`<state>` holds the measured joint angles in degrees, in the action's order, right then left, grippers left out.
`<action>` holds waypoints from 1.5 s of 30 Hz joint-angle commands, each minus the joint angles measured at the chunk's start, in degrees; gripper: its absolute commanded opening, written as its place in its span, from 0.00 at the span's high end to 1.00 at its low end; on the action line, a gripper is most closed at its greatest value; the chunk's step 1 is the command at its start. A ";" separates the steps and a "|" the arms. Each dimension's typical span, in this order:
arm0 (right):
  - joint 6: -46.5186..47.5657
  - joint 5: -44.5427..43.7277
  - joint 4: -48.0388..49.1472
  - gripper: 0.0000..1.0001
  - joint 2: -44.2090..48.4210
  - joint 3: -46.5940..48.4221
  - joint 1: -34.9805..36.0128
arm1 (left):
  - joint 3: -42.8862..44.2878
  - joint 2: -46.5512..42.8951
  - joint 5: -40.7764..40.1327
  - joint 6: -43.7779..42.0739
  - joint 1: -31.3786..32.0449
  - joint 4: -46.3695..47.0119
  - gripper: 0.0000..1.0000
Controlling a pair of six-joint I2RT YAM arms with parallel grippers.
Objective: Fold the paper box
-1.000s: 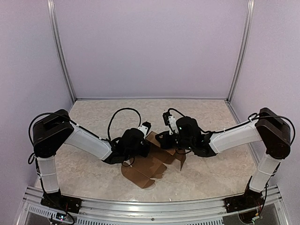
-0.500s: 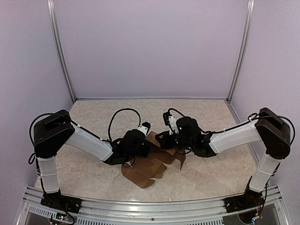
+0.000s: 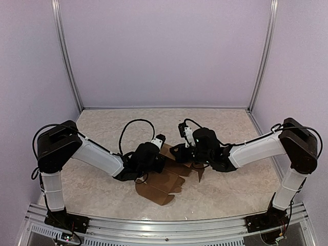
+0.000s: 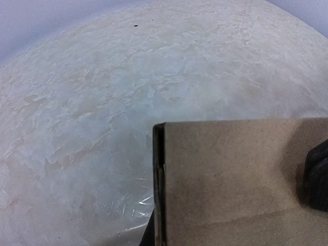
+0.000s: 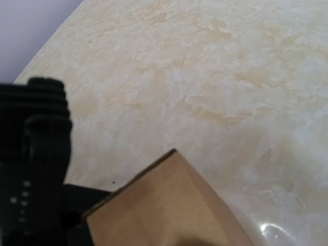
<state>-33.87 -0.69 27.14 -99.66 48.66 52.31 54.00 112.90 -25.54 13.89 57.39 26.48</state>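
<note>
From above, the paper box is seen near the middle of the bench, closer to its front edge, between the two arms. Its brown flaps are spread flat toward the arm bases, while its far part is raised between the pincers. The left pincer is set against the raised part from the left and the right pincer from the right, each touching or just beside the cardboard. The fingertips are too small here to be made out.

In the left wrist view, something not shown from above is given: a plain cardboard panel close to the lens, with its doubled vertical edge standing over the mottled bench. A dark blurred shape overlaps the panel at the right margin. The left pincer is closed, but its fingers are hidden, so a hold on the cardboard cannot be confirmed.

In the right wrist view, only a pointed corner of the cardboard is seen rising from the bottom edge, with a black ribbed part, blurred, just to its left. The right pincer is fully closed; whether cardboard is pinched in it cannot be told.
</note>
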 commanded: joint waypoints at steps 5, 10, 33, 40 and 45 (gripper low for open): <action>0.21 0.45 -6.63 1.00 1.39 -1.49 -0.26 | 0.90 0.70 -1.78 -0.02 -0.06 0.37 1.00; 2.17 -0.28 -11.33 1.00 6.84 -1.18 -0.26 | 0.65 0.10 -3.82 0.80 -0.07 -0.29 1.00; -1.33 -2.47 -32.85 0.55 14.41 6.02 -0.20 | 5.91 -4.94 -12.48 13.06 2.38 -17.50 1.00; -7.50 -4.42 -32.20 0.46 11.38 7.57 -0.36 | 4.77 -5.58 -10.45 16.68 2.54 -17.80 1.00; -11.95 -4.33 -30.79 0.43 9.34 7.45 -0.36 | 3.31 -6.33 -9.82 18.01 2.55 -16.91 1.00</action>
<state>-40.88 -4.14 -3.60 -88.36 55.24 52.31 58.52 109.30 -36.01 29.58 59.57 9.76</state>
